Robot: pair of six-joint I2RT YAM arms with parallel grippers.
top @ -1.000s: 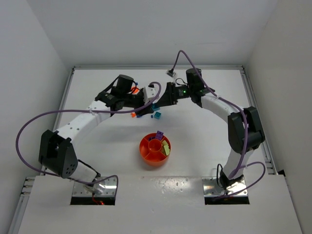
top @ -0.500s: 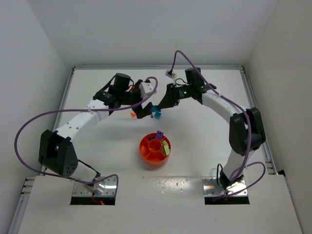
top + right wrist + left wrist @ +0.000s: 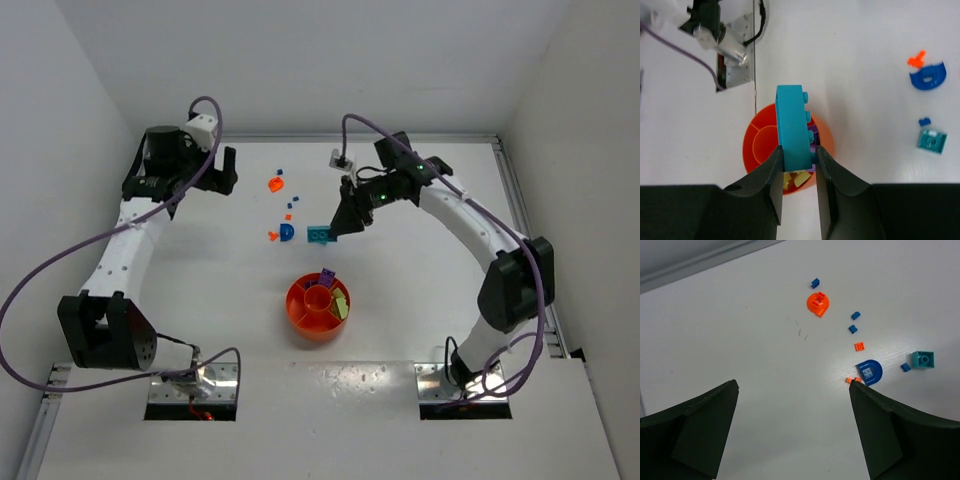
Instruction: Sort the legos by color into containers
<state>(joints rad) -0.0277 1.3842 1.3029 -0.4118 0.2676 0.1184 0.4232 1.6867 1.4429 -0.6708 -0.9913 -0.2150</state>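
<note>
top external view: the left tool [image 3: 224, 170] hangs out at the far left of the surface [image 3: 420, 270], well apart from the bricks. left wrist view confirms it, jaws spread wide, released, nothing between them, bare surface below.

over to the right tool [image 3: 345, 222], which sits beyond the orange tray [image 3: 300, 312], just beside the loose pieces. right wrist view gives the answer: it's clenched on a teal brick [image 3: 792, 125], fingers [image 3: 774, 175] pressed to both flat faces, the brick standing on end with its studs facing right. the tray shows behind it in that view, central cup and wedge sections visible. a purple brick [image 3: 326, 275] sits in the far wedge of the tray and yellow pieces [image 3: 343, 305] in the right-hand wedge.

the rest of the legos lie loose on the surface, beyond the tray. an orange round piece [image 3: 817, 303] is farthest out, with small blue bricks [image 3: 855, 316] scattered near it. a small orange square [image 3: 859, 346] lies between them and a blue half-round piece [image 3: 869, 372], which has tiny orange bits [image 3: 852, 380] touching its left edge. a teal square brick [image 3: 923, 359] rests to the right of that, one more small blue brick just beside it.
</note>
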